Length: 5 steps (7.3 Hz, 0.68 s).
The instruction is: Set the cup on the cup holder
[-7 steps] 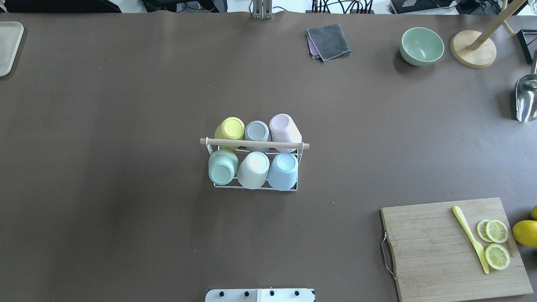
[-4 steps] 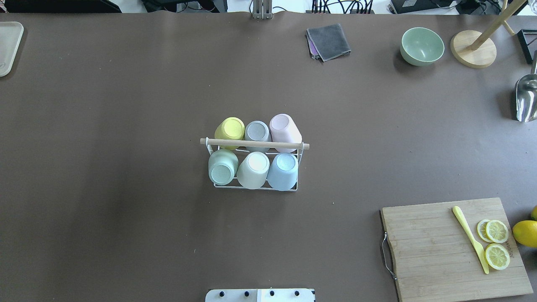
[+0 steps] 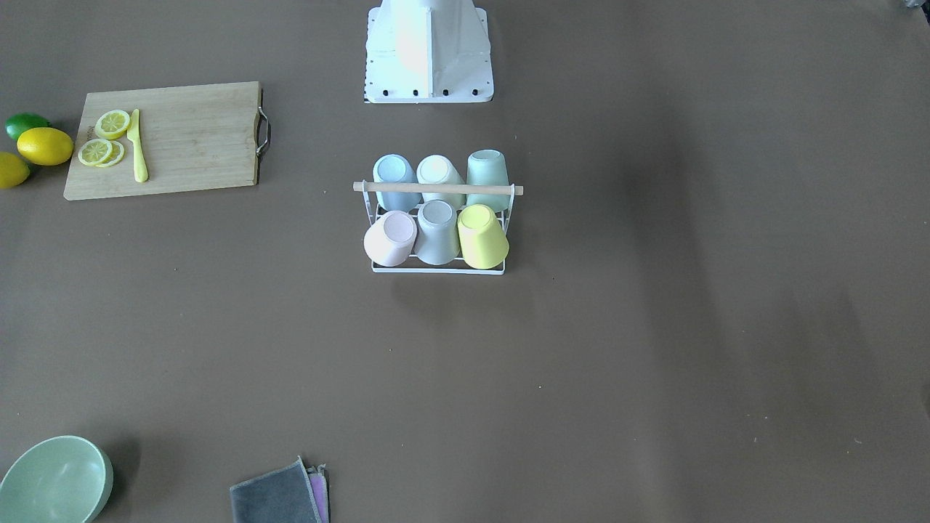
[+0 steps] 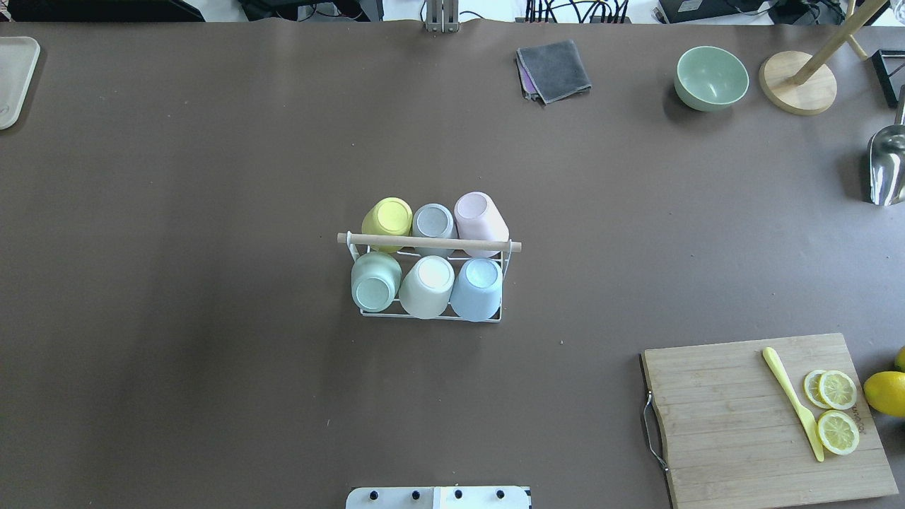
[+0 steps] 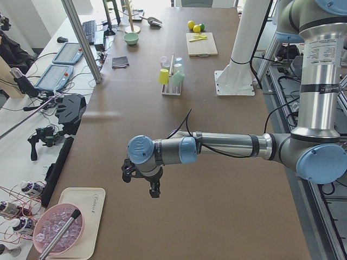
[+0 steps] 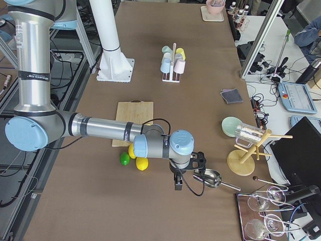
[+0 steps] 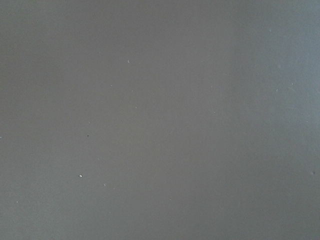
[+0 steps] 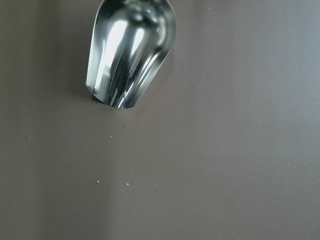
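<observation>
The cup holder (image 4: 430, 242), a white wire rack with a wooden rod handle, stands mid-table and also shows in the front view (image 3: 436, 188). Several pastel cups sit upside-down on it, among them a yellow cup (image 4: 387, 218), a pink cup (image 4: 481, 218) and a blue cup (image 4: 477, 290). My left gripper (image 5: 140, 185) hangs over bare table far to the left of the rack. My right gripper (image 6: 188, 173) hangs far to the right, beside a metal scoop (image 8: 131, 50). Both show only in the side views, so I cannot tell if they are open or shut.
A wooden cutting board (image 4: 735, 417) with lemon slices and a yellow knife lies front right, lemons beside it. A green bowl (image 4: 710, 76), grey cloth (image 4: 553, 69) and wooden stand (image 4: 797, 83) are at the far right. A tray (image 4: 14, 78) is far left.
</observation>
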Tool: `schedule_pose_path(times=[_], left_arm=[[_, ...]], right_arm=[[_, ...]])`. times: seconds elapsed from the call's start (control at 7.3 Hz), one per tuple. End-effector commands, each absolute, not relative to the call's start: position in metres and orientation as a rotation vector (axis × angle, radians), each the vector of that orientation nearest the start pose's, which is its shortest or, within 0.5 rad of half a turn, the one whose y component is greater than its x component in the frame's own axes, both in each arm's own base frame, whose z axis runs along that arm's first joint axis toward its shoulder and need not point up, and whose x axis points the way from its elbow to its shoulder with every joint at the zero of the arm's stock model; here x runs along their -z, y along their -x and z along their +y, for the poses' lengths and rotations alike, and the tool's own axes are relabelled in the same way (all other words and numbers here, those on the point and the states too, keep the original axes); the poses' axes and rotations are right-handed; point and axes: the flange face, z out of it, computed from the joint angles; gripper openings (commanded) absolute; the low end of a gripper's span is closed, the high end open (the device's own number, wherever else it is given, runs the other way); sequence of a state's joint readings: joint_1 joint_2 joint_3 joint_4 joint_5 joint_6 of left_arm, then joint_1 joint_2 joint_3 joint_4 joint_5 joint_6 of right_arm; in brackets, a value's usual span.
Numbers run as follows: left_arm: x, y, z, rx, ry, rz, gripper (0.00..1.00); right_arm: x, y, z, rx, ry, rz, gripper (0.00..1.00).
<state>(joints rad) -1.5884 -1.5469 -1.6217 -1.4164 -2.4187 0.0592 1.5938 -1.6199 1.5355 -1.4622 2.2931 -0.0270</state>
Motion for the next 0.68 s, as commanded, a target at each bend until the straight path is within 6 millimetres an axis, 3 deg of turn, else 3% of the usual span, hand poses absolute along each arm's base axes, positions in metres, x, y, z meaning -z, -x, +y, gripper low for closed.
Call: schedule_pose_path(times=[0.0,0.55], left_arm=[[-0.655,0.0665,-0.4711,0.013,0.081,0.851,0.98],[-0.6604,0.066,-0.4643,0.018,0.093,0.857,0.98]], right_arm=[[-0.6926,-0.0785,-0.4697,0.013,-0.04,-0.719,1.0],[-0.694,-0.0819,-0.4674,0.004,-0.04,-0.72,1.0]])
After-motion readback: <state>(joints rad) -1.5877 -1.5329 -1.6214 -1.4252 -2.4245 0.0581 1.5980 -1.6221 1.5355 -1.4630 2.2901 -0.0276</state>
